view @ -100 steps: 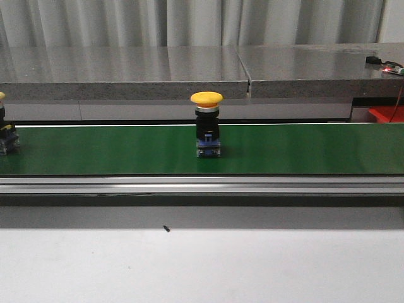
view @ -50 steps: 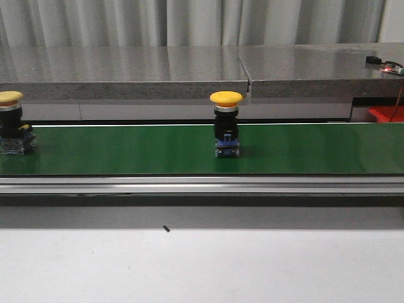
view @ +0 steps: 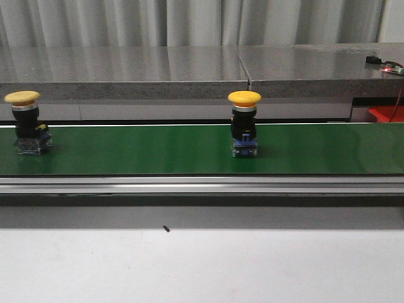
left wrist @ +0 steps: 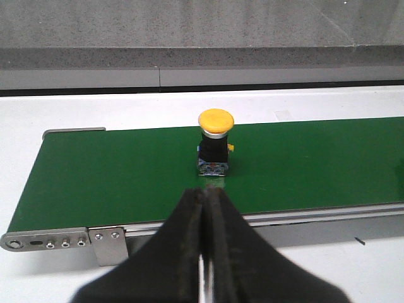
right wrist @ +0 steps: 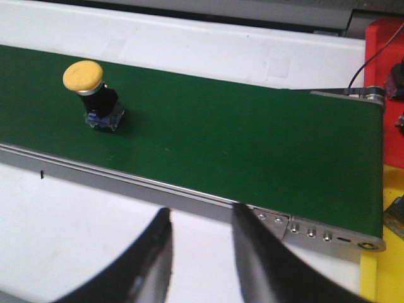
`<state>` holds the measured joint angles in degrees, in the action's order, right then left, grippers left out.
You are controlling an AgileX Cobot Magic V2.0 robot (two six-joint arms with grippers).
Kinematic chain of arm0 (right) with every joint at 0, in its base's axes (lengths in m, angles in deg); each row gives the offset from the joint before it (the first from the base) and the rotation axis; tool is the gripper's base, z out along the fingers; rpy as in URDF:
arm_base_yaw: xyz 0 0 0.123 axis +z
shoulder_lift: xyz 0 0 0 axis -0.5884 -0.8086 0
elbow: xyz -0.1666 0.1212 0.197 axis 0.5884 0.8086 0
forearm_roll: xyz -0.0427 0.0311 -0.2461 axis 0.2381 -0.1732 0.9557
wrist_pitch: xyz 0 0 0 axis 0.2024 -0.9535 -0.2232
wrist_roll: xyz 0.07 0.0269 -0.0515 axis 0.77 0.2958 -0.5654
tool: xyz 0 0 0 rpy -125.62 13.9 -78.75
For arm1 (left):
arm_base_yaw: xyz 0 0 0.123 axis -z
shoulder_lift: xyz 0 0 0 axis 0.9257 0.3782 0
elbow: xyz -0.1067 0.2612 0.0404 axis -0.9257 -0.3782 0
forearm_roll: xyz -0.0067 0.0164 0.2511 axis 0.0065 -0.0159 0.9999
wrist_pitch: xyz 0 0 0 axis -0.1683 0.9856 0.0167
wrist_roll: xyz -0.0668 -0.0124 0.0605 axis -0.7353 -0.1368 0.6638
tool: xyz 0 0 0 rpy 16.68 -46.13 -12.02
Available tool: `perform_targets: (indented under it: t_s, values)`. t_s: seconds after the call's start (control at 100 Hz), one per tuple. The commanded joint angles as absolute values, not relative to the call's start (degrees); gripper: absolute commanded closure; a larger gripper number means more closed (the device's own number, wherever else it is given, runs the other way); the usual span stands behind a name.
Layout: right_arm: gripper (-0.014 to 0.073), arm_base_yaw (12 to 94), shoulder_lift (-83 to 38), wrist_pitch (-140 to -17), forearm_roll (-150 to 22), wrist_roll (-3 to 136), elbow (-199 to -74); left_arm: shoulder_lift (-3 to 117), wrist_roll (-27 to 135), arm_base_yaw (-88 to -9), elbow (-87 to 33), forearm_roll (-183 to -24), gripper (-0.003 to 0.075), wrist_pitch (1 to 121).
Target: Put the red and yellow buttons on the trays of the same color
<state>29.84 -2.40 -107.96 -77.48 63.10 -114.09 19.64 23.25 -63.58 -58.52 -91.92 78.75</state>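
Two yellow buttons stand upright on the green conveyor belt [view: 139,151]. One yellow button [view: 244,123] is near the belt's middle, and the right wrist view shows it as well [right wrist: 91,93]. The other yellow button [view: 25,123] is at the far left; the left wrist view shows what looks like the same one [left wrist: 214,140]. My left gripper [left wrist: 206,191] is shut and empty, in front of the belt's near rail and in line with that button. My right gripper [right wrist: 201,213] is open and empty over the white table, short of the belt. No red button shows. Neither gripper appears in the front view.
A red tray [view: 386,113] sits past the belt's right end and also shows in the right wrist view [right wrist: 384,39], holding dark parts. A yellow tray [right wrist: 380,278] lies beside that belt end. A grey stone ledge [view: 126,79] runs behind the belt.
Both yellow buttons have ridden the belt to the right. The left one has come fully into the front view from the left edge.
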Motion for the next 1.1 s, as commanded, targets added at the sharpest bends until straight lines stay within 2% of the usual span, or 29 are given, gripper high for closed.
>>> perform_targets:
  t_s: [0.0, 0.04, 0.08, 0.34, 0.68, 1.09]
  values:
    - [0.0102, 30.0, -4.0, -106.5, -79.2, 62.8, -117.0, 19.9, 23.2, -63.1, -57.1, -93.1, 0.0741, 74.8]
    - [0.0047, 30.0, -4.7, -106.9, -79.2, 62.8, -117.9, 19.9, 23.2, -63.1, -57.1, -93.1, 0.0741, 74.8]
    - [0.0028, 30.0, -5.7, -107.4, -79.2, 62.8, -118.8, 19.9, 23.2, -63.1, -57.1, -93.1, 0.0741, 74.8]
    - [0.0034, 30.9, -18.0, -112.8, -78.9, 61.0, -125.8, 19.9, 23.2, -63.1, -57.1, -93.1, 0.0741, 74.8]
    - [0.0034, 39.3, -35.6, -110.2, -73.1, 60.8, -133.9, 19.9, 23.2, -63.1, -57.1, -93.1, 0.0741, 74.8]
    - [0.0011, 41.4, -42.9, -109.8, -72.2, 59.6, -139.6, 19.9, 23.2, -63.1, -57.1, -93.1, 0.0741, 74.8]
